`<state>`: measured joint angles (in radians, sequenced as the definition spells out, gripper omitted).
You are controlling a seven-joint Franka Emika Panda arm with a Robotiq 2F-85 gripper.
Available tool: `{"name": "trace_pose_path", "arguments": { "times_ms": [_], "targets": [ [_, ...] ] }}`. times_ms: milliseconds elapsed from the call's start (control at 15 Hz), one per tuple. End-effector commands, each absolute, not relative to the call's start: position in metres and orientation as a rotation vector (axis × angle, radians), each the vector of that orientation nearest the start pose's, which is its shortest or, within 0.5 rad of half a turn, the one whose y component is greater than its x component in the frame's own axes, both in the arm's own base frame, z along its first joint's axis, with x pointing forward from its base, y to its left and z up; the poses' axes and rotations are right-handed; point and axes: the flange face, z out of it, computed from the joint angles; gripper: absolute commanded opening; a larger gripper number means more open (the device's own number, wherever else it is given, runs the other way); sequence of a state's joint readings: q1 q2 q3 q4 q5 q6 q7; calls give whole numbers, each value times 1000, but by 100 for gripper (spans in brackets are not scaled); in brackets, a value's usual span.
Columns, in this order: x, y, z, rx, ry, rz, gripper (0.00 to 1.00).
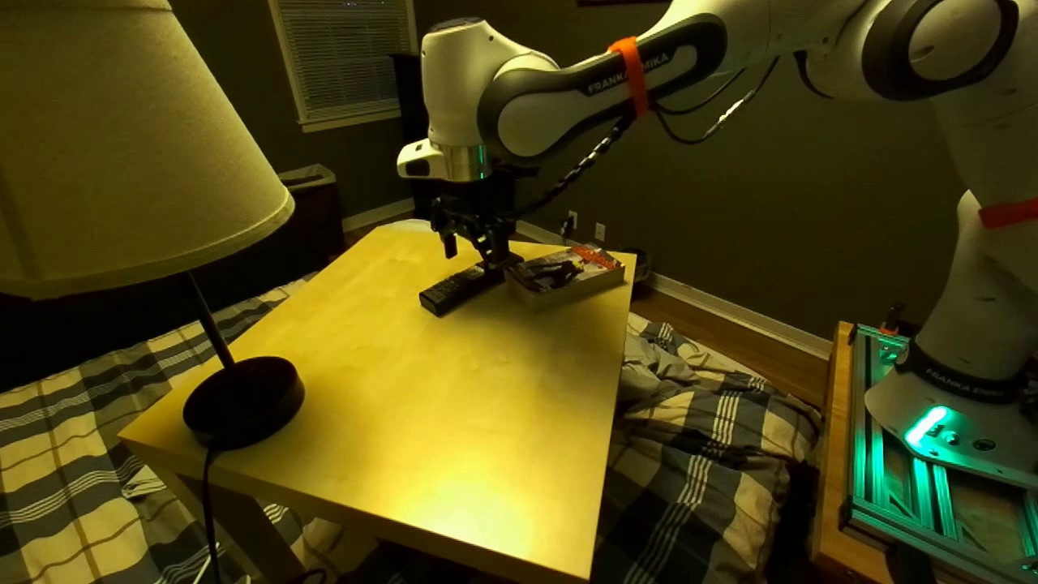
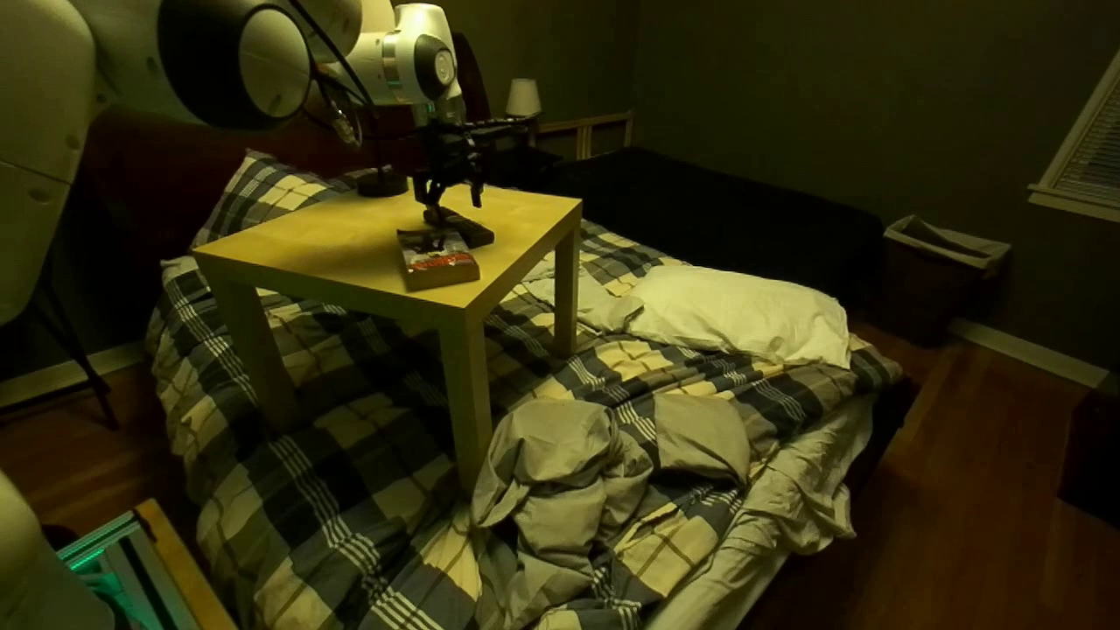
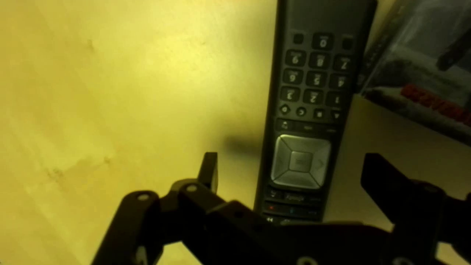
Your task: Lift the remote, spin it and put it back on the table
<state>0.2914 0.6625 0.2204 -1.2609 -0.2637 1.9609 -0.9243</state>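
Note:
The remote is a slim black bar lying flat on the yellow-tan table. In an exterior view the remote lies beside a book-like box on the table. In the wrist view the remote runs top to bottom, number keys up and silver pad lower down; its lower end is hidden behind the gripper. My gripper is open, one finger on each side of the remote with a gap to both. In both exterior views the gripper points down over the remote.
The book-like box stands close beside the remote, and its corner nearly touches it in the wrist view. A lamp with a black base stands at the table's corner. The table stands on a plaid-covered bed.

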Motion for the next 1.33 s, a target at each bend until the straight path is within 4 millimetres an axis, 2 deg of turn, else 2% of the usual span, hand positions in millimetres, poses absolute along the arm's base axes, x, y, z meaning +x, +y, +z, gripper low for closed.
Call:
{"name": "trace_pose_path", "arguments": {
  "times_ms": [0, 133, 200, 267, 333, 533, 667, 933, 1267],
  "targets": [
    [681, 310, 368, -2433, -2224, -80, 100],
    [683, 308, 362, -2430, -2224, -78, 99],
    [684, 309, 361, -2438, -2216, -65, 84],
    [683, 308, 359, -2445, -2207, -47, 74],
    [683, 308, 359, -2443, -2199, -41, 70],
    [680, 311, 361, -2446, -2170, -19, 43],
    [678, 313, 364, -2464, -2138, -15, 30],
    [672, 319, 385, -2531, -1933, 22, 28],
    [674, 317, 434, -2733, -1536, 44, 28]
  ]
}}
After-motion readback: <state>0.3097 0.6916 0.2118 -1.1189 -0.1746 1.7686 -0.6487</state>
